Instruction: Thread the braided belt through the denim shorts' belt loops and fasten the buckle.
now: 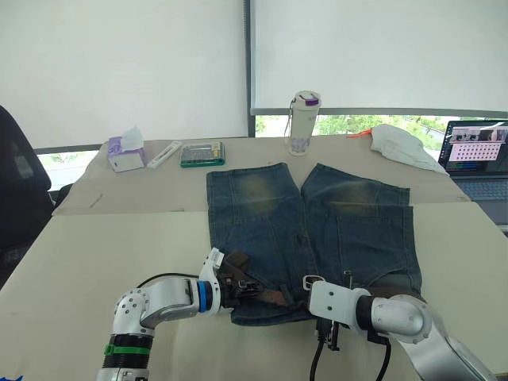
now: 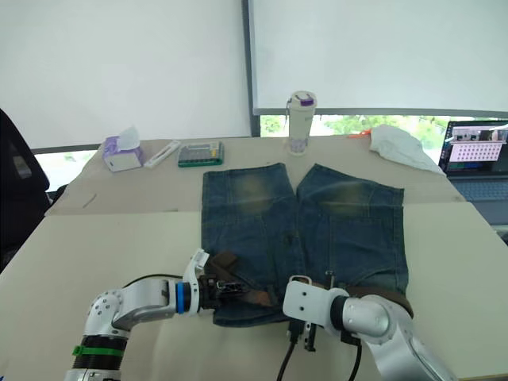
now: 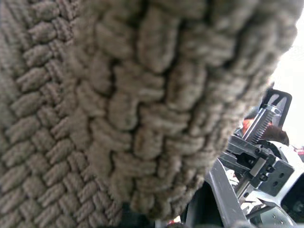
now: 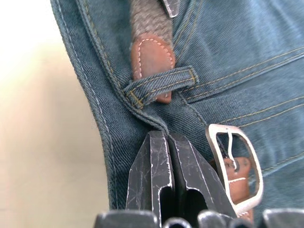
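The denim shorts (image 1: 309, 222) lie flat on the table, waistband toward me. The braided belt (image 1: 275, 296) runs along that waistband. My left gripper (image 1: 240, 286) is shut on the belt at the waistband's left end, and its weave (image 3: 95, 118) sits right against the left wrist camera. The belt's leather tip (image 4: 152, 57) lies under one of the belt loops (image 4: 161, 85). My right gripper (image 4: 166, 135) is shut, its tips pinching the puckered waistband edge just short of that loop. The silver buckle (image 4: 235, 166) lies beside its fingers.
Along the table's far side stand a tissue box (image 1: 125, 151), a green box (image 1: 202, 154), a white bottle (image 1: 304, 123) and a white cloth (image 1: 401, 143). A laptop (image 1: 476, 159) sits at the far right. Black cables (image 1: 321, 349) hang from my right wrist.
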`<state>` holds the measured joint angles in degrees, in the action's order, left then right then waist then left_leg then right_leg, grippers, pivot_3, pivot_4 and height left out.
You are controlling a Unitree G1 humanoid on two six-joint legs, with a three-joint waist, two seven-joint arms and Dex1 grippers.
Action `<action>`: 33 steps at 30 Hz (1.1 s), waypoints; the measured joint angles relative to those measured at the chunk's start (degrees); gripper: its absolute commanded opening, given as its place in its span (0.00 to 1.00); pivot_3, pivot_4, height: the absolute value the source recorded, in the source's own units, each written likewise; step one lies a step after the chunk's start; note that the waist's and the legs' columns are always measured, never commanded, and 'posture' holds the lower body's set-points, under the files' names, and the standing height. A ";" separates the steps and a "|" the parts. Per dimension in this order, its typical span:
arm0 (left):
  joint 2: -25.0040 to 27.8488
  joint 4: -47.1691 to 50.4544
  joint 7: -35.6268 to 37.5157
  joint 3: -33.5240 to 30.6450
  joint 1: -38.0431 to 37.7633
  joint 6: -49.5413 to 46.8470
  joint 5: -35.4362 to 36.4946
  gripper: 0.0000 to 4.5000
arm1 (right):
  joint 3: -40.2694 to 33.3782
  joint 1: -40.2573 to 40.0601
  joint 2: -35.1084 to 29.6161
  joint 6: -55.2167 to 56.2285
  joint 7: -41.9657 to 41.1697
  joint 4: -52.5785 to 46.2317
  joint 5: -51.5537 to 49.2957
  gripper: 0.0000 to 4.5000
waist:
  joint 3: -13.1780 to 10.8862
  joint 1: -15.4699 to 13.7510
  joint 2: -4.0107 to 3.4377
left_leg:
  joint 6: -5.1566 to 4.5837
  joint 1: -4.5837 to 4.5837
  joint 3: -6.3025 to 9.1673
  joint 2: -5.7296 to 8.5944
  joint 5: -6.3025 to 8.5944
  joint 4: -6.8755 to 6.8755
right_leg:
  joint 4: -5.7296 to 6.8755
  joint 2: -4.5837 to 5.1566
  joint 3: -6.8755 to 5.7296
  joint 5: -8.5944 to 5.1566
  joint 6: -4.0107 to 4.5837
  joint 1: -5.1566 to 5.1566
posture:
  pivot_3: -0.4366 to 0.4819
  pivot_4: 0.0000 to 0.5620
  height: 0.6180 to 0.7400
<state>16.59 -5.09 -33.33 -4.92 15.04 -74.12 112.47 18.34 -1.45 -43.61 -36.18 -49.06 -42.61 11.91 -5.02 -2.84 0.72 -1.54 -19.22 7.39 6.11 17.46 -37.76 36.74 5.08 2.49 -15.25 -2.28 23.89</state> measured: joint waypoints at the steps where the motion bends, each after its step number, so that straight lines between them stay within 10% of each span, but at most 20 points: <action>1: 0.00 -0.63 0.58 0.07 0.26 -0.05 0.00 0.00 | 0.15 0.02 0.06 -0.41 0.16 -0.14 -0.09 0.00 | 0.00 -0.01 0.00 | 0.00 0.01 0.00 0.00 0.00 0.00 | 0.00 0.00 0.00 0.00 0.00 -0.01 | 0.48 0.27 1.00; 19: -1.10 -8.42 0.46 -5.53 7.58 3.86 0.00 0.00 | 0.84 7.69 8.86 -9.59 3.81 1.91 -9.05 0.00 | -0.01 0.40 0.02 | 0.04 -0.05 0.05 -0.03 -0.02 0.03 | 0.02 0.04 0.04 0.03 0.04 0.08 | 0.48 0.27 1.00; 33: -4.98 -14.34 0.90 -8.92 9.59 -3.89 -0.01 0.00 | 5.72 9.71 3.69 4.91 3.37 8.64 -5.33 0.00 | -0.05 0.47 0.08 | 0.05 -0.04 0.06 -0.02 -0.03 0.00 | 0.06 0.03 -0.02 0.03 0.05 0.10 | 0.48 0.27 1.00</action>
<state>11.61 -19.43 -32.43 -13.84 24.63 -78.00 112.46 24.06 8.26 -39.92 -31.27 -45.69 -33.97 6.58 -5.07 -2.36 0.81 -1.50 -19.26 7.45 6.09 17.43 -37.76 36.80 5.10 2.48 -15.22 -2.23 23.99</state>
